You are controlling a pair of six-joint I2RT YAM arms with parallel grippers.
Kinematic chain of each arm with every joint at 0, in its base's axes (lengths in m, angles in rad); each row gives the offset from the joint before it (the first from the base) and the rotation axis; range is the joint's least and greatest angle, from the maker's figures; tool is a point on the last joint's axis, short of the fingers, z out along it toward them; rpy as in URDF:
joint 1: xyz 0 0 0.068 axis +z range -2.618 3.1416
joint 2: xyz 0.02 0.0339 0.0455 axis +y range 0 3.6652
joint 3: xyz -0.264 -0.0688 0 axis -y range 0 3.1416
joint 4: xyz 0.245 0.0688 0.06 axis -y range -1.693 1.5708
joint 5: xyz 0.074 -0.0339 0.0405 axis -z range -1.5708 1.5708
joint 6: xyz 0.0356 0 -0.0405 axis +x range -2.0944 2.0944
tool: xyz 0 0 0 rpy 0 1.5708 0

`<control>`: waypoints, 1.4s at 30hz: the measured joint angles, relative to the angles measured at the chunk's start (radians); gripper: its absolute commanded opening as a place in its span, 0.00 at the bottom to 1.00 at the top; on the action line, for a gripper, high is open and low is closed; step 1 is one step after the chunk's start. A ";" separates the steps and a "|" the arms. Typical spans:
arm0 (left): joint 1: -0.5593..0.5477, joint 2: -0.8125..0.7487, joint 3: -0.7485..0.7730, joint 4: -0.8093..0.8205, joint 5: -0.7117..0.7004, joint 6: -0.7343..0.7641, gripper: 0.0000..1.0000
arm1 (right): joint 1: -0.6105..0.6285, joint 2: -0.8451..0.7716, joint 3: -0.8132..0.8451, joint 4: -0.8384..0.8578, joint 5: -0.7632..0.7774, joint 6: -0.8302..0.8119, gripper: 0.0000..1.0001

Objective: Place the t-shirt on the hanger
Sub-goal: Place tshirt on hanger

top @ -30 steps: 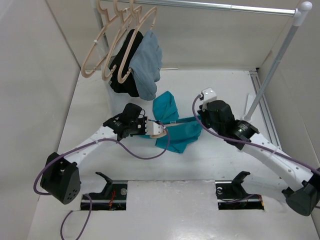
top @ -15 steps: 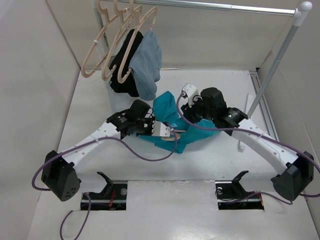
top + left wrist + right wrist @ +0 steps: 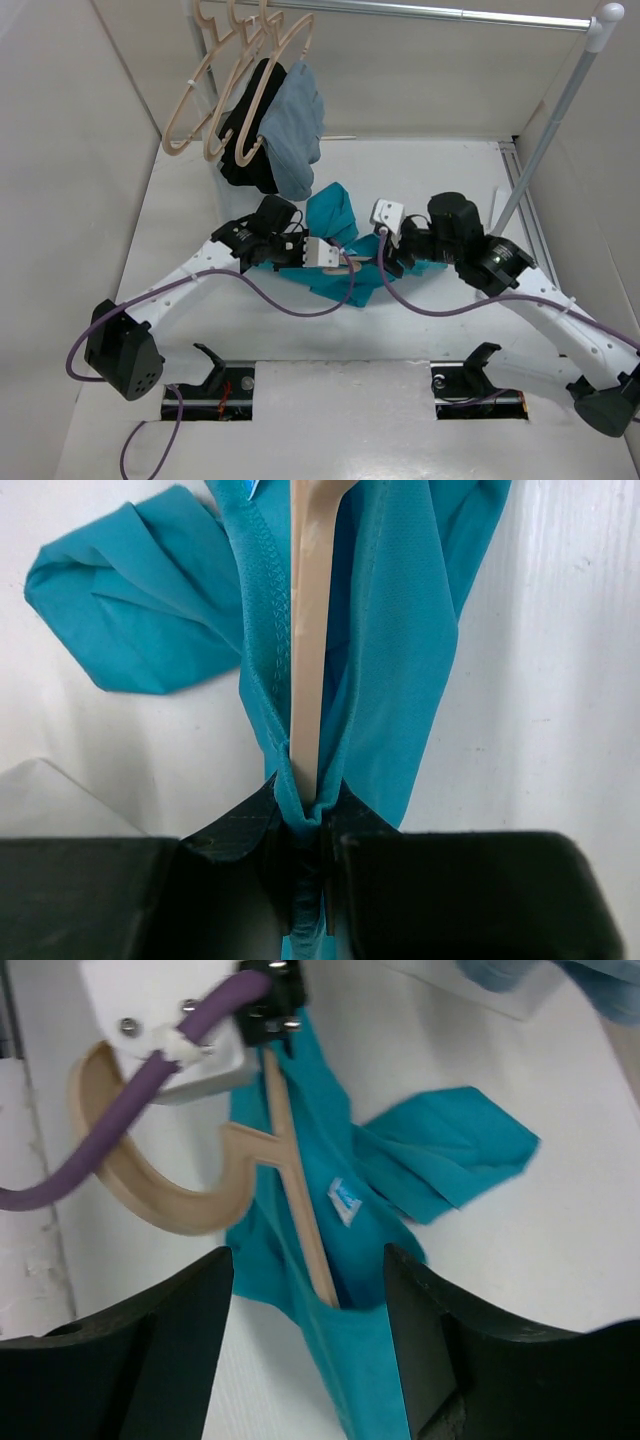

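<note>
The teal t-shirt (image 3: pixel 333 222) lies bunched up in the middle of the white tabletop (image 3: pixel 430 180), between the two arms. One part of it sticks out toward the back, and the rest lies in a heap near the arms.

The hanger (image 3: pixel 290 1150) lies on the shirt. Its curved hook pokes out over the bare tabletop. One thin wooden arm goes down into the folds of the shirt, right next to the small white label (image 3: pixel 343 1201).

The left gripper (image 3: pixel 305 815) has its jaws pressed together. They pinch the wooden arm of the hanger, with teal cloth caught on both sides of it. A purple cable (image 3: pixel 120 1150) loops away from this gripper.

The right gripper (image 3: pixel 308 1260) hangs just over the shirt and the hanger. Its jaws are spread wide and hold nothing.

At the back, a metal rail (image 3: pixel 420 12) holds more hangers (image 3: pixel 200 100). A black garment (image 3: pixel 245 140) and a grey-blue garment (image 3: pixel 295 130) hang there too, well apart from the teal shirt.
</note>
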 measured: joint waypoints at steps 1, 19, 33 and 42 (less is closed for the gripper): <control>0.005 0.000 0.004 -0.001 0.011 0.000 0.00 | 0.014 0.008 -0.005 0.005 -0.013 -0.005 0.66; 0.078 -0.014 0.022 -0.038 0.110 -0.042 0.00 | 0.040 0.229 -0.048 0.157 -0.124 -0.030 0.30; 0.150 -0.043 0.052 -0.041 0.294 -0.041 0.00 | -0.079 0.201 -0.126 0.286 -0.149 0.065 0.63; 0.157 -0.045 0.060 -0.050 0.315 -0.028 0.00 | -0.049 0.216 -0.103 0.233 -0.071 0.026 0.25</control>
